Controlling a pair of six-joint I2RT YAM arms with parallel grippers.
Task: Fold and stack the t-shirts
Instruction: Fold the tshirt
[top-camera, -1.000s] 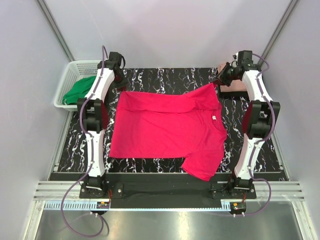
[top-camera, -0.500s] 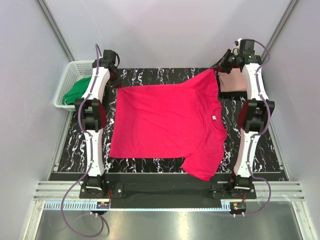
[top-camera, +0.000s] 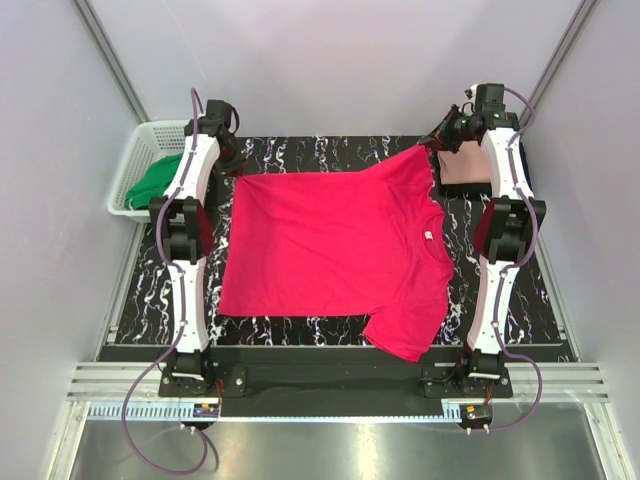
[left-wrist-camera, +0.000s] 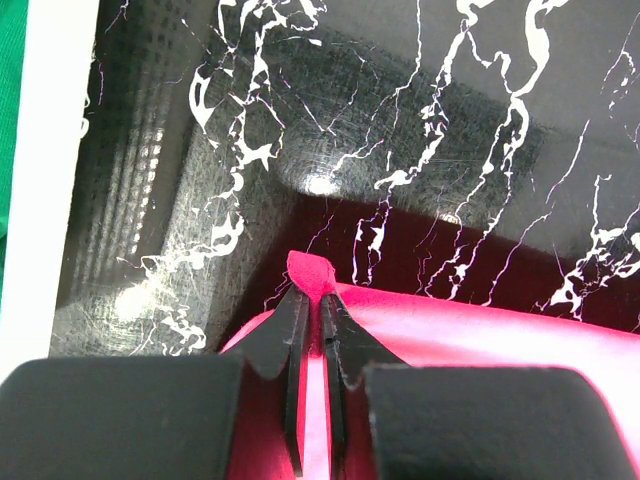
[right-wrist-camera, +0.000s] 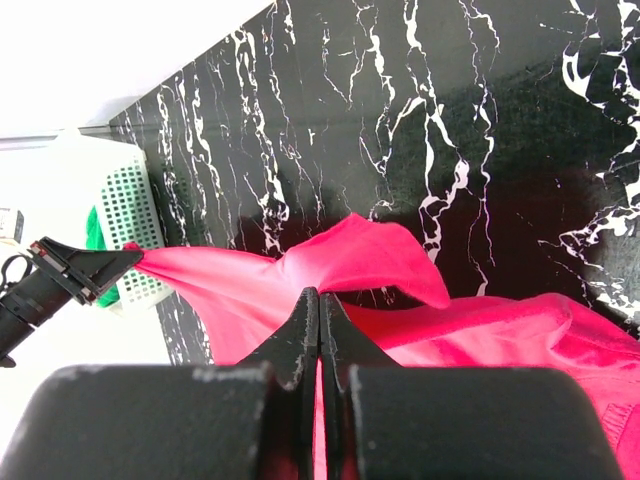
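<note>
The crimson-pink t-shirt (top-camera: 330, 250) lies spread on the black marble table (top-camera: 330, 150), collar to the right, one sleeve hanging near the front edge. My left gripper (top-camera: 231, 163) is shut on its far-left hem corner; in the left wrist view a small tuft of the crimson cloth (left-wrist-camera: 312, 272) pokes out past the left gripper's (left-wrist-camera: 312, 298) pinched tips. My right gripper (top-camera: 439, 144) is shut on the far-right sleeve, whose cloth (right-wrist-camera: 400, 262) is lifted in a peak beyond the right gripper (right-wrist-camera: 319, 296). A folded salmon-pink t-shirt (top-camera: 466, 170) lies at the back right, under the right arm.
A white basket (top-camera: 140, 140) holding green cloth (top-camera: 152, 180) stands off the table's far-left corner, also seen as the basket (right-wrist-camera: 128, 210) in the right wrist view. Grey walls close in on both sides. Both arms stretch along the table's left and right edges.
Both grippers have pulled toward the far side, the right one farther. The shirt's far edge is now taut and the fold across its upper part has flattened out.
</note>
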